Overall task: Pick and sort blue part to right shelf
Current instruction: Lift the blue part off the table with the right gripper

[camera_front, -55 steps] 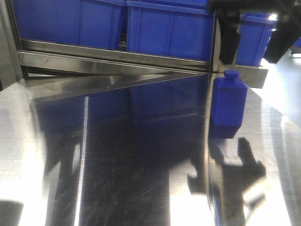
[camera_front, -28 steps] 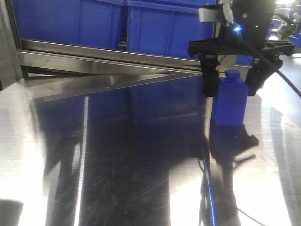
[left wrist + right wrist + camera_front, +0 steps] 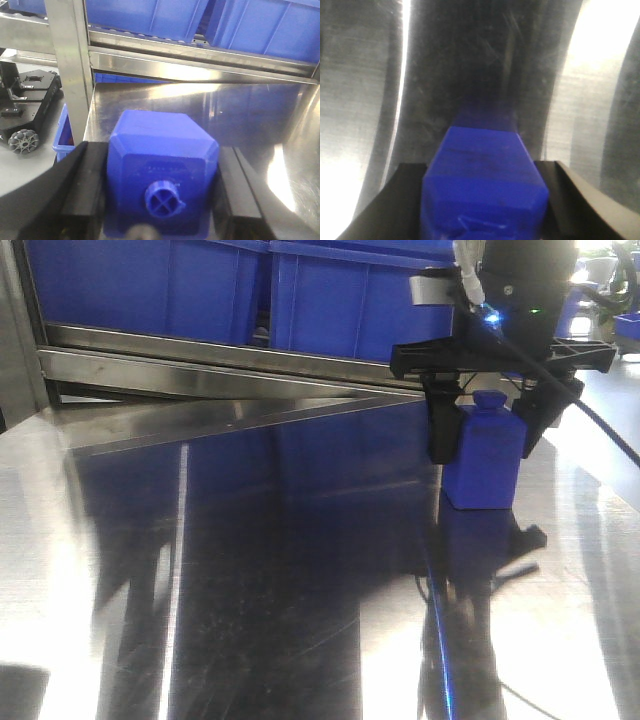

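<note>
Treat the blue part (image 3: pixel 485 468) as light, rigid, slick plastic; the right gripper (image 3: pixel 484 450) pinches its flat sides at 3 and 9 o'clock.

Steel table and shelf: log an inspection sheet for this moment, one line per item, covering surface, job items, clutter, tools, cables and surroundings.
Surface: steel table, shiny, finely scratched, strong reflections.
Job's things: blue part upright on the table, close to the shelf rail; second blue part seen only in the left wrist view.
Clutter: nothing seen.
Tools: right tool shut on the blue part from above; left tool shut on the second blue part.
Cables: black cable runs from the right tool off the picture's edge.
Surroundings: blue bins on the shelf; wheeled black base on the floor beyond the table's edge.
</note>
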